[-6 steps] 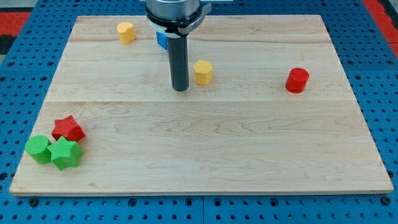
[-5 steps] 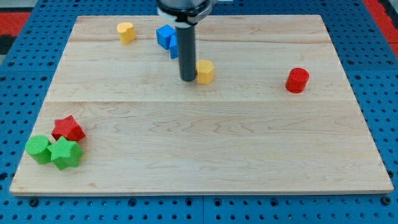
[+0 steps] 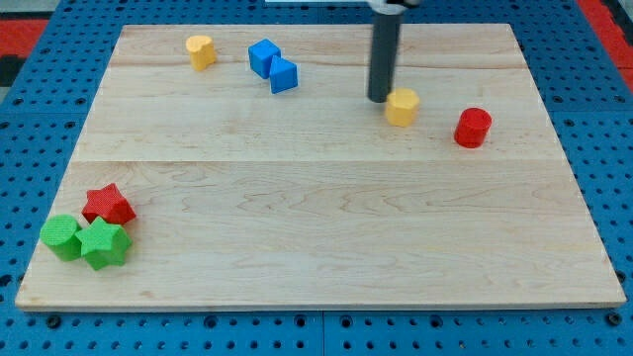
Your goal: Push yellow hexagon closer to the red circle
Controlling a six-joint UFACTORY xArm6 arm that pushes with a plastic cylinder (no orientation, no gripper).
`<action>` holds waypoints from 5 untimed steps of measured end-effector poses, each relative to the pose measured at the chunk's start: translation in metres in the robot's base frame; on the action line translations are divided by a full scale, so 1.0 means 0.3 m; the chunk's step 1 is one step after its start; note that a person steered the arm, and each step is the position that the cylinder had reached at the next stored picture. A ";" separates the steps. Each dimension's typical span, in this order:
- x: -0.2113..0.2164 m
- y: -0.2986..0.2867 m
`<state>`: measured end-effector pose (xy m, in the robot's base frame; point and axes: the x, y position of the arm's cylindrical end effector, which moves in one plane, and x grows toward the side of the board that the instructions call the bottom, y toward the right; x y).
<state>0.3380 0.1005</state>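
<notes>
The yellow hexagon (image 3: pixel 402 107) lies on the wooden board in the upper right part of the view. The red circle (image 3: pixel 473 128) stands a short way to its right and slightly lower, with a gap between them. My tip (image 3: pixel 380 98) is at the end of the dark rod, touching or almost touching the hexagon's upper left side.
A second yellow block (image 3: pixel 201 50) sits at the top left. Two blue blocks (image 3: pixel 272 66) lie together left of the rod. A red star (image 3: pixel 108 206), a green cylinder (image 3: pixel 61 237) and a green star (image 3: pixel 105 244) cluster at the bottom left. The wooden board (image 3: pixel 316 227) rests on blue pegboard.
My tip has moved to the view's right and pushed the yellow hexagon right with it. The hexagon is now much nearer the red circle. The blue blocks are uncovered.
</notes>
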 end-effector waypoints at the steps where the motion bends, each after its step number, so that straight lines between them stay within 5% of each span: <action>1: 0.002 0.066; 4: 0.246 -0.006; 5: 0.202 0.038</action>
